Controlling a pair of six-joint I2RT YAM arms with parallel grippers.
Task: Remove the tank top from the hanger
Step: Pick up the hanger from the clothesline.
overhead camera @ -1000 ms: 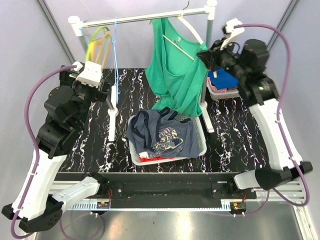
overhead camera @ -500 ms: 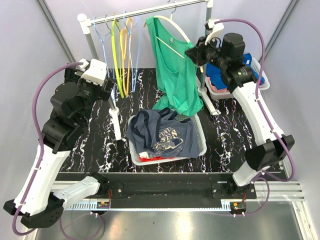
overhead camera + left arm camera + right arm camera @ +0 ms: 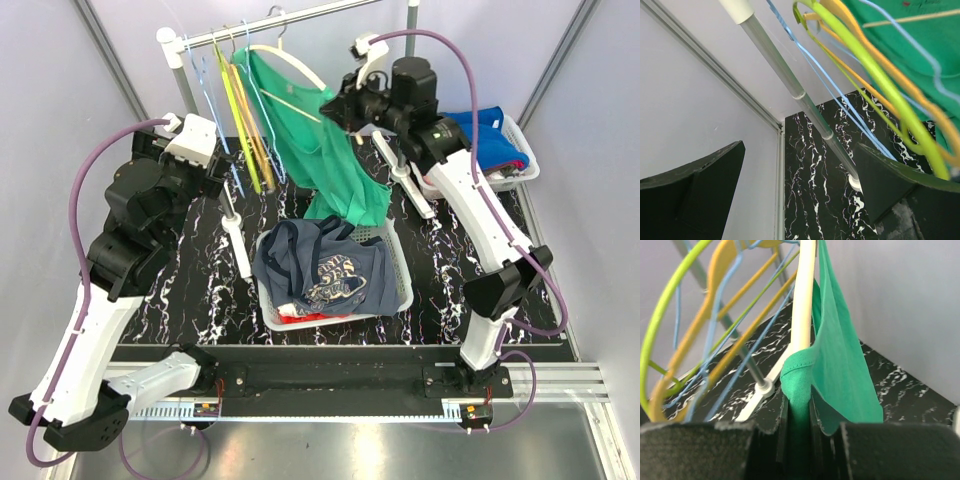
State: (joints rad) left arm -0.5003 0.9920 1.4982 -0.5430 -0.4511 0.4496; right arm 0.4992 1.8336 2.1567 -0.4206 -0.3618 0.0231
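1. Right claw [image 3: 797, 422]: narrowed to a slit, pinched on a shoulder strap of the tank top [image 3: 335, 165], right beside the cream hanger [image 3: 292, 58].
2. Left claw [image 3: 799, 187]: spread wide, holding nothing, beside the rack post.
3. Change over the last second: right claw and garment carried leftward along the rail [image 3: 300, 17], now crowding the coloured hangers [image 3: 245, 125].
4. Tank top: on its hanger, hem down by the basket [image 3: 403, 290] on the counter [image 3: 190, 290].
5. Reading for the task: strap gripped, probably not yet slipped off the hanger's end; removal unfinished.

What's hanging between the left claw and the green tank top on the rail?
Empty hangers, blue, lime and orange, hang between the left claw and the green tank top, as seen in the top and left wrist views.
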